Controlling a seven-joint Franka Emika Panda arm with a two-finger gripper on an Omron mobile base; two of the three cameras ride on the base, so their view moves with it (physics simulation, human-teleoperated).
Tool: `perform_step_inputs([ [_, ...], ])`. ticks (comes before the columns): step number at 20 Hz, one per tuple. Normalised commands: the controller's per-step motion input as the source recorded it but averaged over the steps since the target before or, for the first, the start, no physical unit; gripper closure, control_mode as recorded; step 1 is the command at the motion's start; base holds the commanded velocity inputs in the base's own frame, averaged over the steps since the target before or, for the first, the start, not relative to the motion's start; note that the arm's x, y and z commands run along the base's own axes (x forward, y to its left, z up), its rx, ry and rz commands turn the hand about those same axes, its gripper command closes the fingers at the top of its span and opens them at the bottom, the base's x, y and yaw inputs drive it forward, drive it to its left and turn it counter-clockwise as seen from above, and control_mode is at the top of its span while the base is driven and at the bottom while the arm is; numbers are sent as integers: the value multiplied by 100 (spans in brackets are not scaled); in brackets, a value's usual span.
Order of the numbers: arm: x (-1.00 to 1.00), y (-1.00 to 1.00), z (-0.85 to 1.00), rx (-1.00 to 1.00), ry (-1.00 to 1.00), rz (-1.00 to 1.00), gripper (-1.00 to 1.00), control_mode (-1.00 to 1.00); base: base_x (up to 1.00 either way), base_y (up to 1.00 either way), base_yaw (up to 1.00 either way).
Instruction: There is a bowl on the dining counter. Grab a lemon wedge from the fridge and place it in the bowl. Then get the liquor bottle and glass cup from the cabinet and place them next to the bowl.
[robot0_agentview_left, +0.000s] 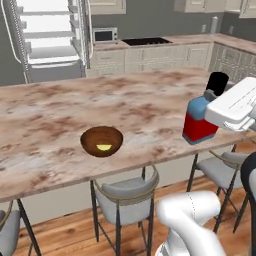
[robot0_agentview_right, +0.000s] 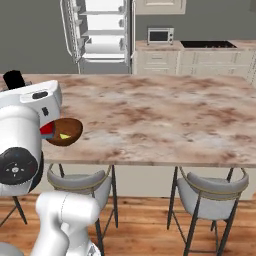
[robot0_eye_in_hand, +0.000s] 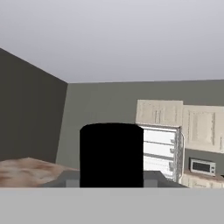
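Observation:
The dark-brown wooden bowl (robot0_agentview_left: 102, 141) stands on the dining counter (robot0_agentview_left: 60, 105) near its front edge, with the pale-yellow lemon wedge (robot0_agentview_left: 103, 147) lying inside. My gripper (robot0_agentview_left: 214, 102) is shut on the liquor bottle (robot0_agentview_left: 198, 125), which leans slightly over the counter to the right of the bowl, about one bowl-width away. Its black cap (robot0_eye_in_hand: 111, 155) stands right in front of the hand camera. From the right base view, my hand covers most of the bottle (robot0_agentview_right: 47, 130), just left of the bowl (robot0_agentview_right: 67, 131). The glass cup is out of view.
The fridge (robot0_agentview_left: 47, 40) stands open behind the counter, its white shelves showing. Grey-seated stools (robot0_agentview_left: 125, 197) (robot0_agentview_left: 220, 167) are tucked under the counter's near edge. A microwave (robot0_agentview_left: 105, 35) sits on the cream wall counter at the back.

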Motion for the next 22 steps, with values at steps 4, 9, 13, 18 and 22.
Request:
perform_step_inputs([
  [4,0,0,0,0,0,0,100,100,40,24,29],
  [9,0,0,0,0,0,0,100,100,54,23,35],
  [13,0,0,0,0,0,0,100,100,69,20,33],
  [18,32,1,-5,0,0,1,100,-100,48,8,13],
  [22,78,0,-12,0,0,0,100,-100,0,0,0],
])
